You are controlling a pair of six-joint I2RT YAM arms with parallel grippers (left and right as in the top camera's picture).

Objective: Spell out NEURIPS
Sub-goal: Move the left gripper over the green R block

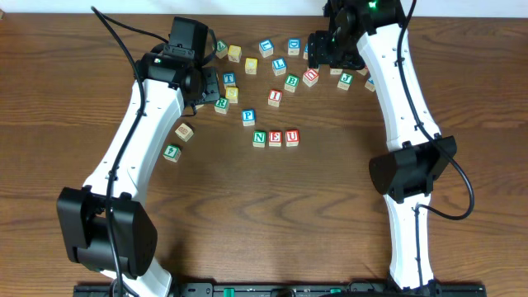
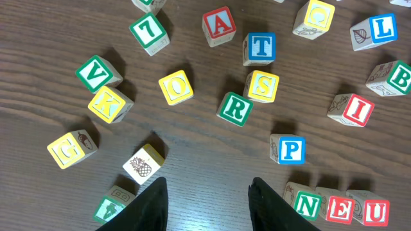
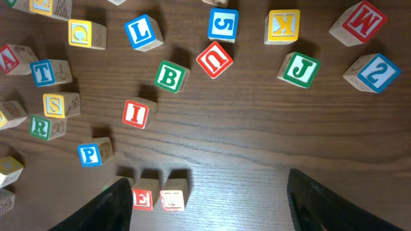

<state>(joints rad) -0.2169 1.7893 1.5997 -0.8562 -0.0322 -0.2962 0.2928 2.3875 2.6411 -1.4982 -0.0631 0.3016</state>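
Green N (image 1: pixel 260 139), red E (image 1: pixel 275 138) and red U (image 1: pixel 292 137) stand side by side in a row at mid-table. Above them lie blue P (image 2: pixel 290 149), red I (image 2: pixel 356 111), green R (image 2: pixel 235 109) and yellow S (image 2: pixel 263 86), the R and S touching. My left gripper (image 2: pixel 209 206) hangs open over bare wood left of the N (image 2: pixel 309 206), holding nothing. My right gripper (image 3: pixel 215 208) stands wide open and empty, right of the E (image 3: pixel 144 197) and U (image 3: pixel 172 199); its left finger hides the N there.
Other letter cubes are scattered across the far half: a second red U (image 3: pixel 214 59), green B (image 3: pixel 170 76), blue L (image 3: pixel 140 31), green J (image 3: pixel 299 68), red A (image 2: pixel 219 25), blue T (image 2: pixel 260 47), yellow O (image 2: pixel 175 87). A pineapple cube (image 2: pixel 142 163) lies near my left finger.
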